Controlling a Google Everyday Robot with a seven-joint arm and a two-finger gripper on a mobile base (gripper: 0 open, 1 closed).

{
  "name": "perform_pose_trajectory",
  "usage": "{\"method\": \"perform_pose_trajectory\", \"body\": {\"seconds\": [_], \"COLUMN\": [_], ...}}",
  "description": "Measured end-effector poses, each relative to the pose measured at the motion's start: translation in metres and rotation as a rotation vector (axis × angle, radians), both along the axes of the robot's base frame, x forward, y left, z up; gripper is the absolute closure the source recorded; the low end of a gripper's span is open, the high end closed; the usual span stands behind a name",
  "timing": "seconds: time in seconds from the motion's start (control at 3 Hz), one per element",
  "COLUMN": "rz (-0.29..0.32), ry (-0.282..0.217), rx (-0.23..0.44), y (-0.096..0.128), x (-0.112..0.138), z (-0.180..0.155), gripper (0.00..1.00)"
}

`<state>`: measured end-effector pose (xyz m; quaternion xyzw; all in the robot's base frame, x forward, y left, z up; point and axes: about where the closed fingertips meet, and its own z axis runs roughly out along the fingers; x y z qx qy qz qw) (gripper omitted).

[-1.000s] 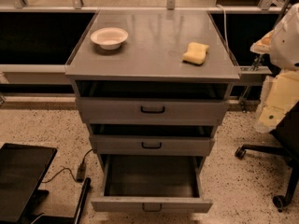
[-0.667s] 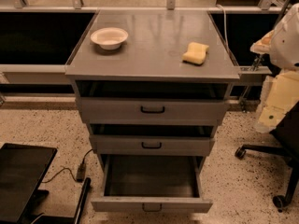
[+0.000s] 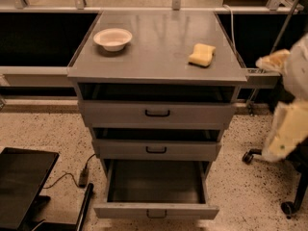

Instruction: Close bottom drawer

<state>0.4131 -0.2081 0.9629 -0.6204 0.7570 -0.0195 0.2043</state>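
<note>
The bottom drawer (image 3: 156, 211) — slim grey front, dark handle — stands pulled out, tool (image 3: 285, 136) off to its right.

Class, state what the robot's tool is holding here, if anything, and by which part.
Nothing: the tool hangs at the right, apart from the cabinet; the open bottom drawer is untouched.

Speckled floor (image 3: 38, 129) bears what seems a wheeled chair (image 3: 288, 208).

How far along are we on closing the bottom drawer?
Nothing done yet: the bottom drawer is pulled far out, its front panel well forward of the cabinet. In hand: the gripper sits at the right edge, apart from the drawer. Left: reach its front and push it in.
</note>
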Motion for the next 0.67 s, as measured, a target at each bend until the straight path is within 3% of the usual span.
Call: {"method": "perform_pose_trajectory", "body": {"seconds": [0.33, 0.67], "rz": [0.018, -0.026], "ry": [-0.038, -0.065], "rx": [0.125, 0.258], "y": [-0.005, -0.015], "x": [-0.031, -0.054], "z": [-0.052, -0.116], "gripper": [0.0, 0.0]}}
